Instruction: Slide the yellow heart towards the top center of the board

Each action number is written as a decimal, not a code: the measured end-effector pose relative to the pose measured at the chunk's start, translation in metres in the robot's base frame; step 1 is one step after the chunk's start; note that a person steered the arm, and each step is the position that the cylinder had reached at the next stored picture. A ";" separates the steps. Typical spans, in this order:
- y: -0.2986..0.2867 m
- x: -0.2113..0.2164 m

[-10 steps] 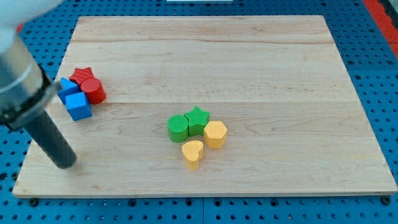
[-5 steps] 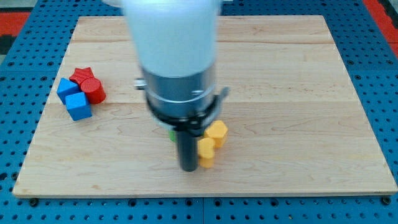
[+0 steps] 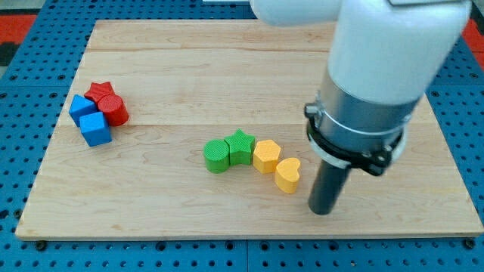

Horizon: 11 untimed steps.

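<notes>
Camera view shows a blue pegboard desk (image 3: pixel 15 227) carrying a pale wooden board (image 3: pixel 249 68). There is no hand here, only a dark rod under a large white and grey arm (image 3: pixel 378 68) at the view's right. My tip (image 3: pixel 321 211) rests just right of the yellow heart (image 3: pixel 287 174), near the board's lower middle. The heart touches a yellow hexagon (image 3: pixel 266 156), beside a green star (image 3: pixel 240 146) and green cylinder (image 3: pixel 216 156). Well apart at the view's left cluster a red star (image 3: pixel 99 93), red cylinder (image 3: pixel 116 110) and two blue blocks (image 3: pixel 95 129).

Board (image 3: pixel 249 68): yellow heart (image 3: pixel 287 174) at 5 o'clock of yellow hexagon (image 3: pixel 266 156), touching; green star (image 3: pixel 240 146), green cylinder (image 3: pixel 216 156) adjoining. My tip (image 3: pixel 322 211) at 4 o'clock of heart, apart.
</notes>
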<state>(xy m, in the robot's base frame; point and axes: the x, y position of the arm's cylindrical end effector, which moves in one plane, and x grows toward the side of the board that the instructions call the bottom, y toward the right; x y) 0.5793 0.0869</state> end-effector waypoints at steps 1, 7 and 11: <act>-0.031 -0.016; -0.001 -0.119; 0.041 -0.118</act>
<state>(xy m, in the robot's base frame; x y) 0.4616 0.1277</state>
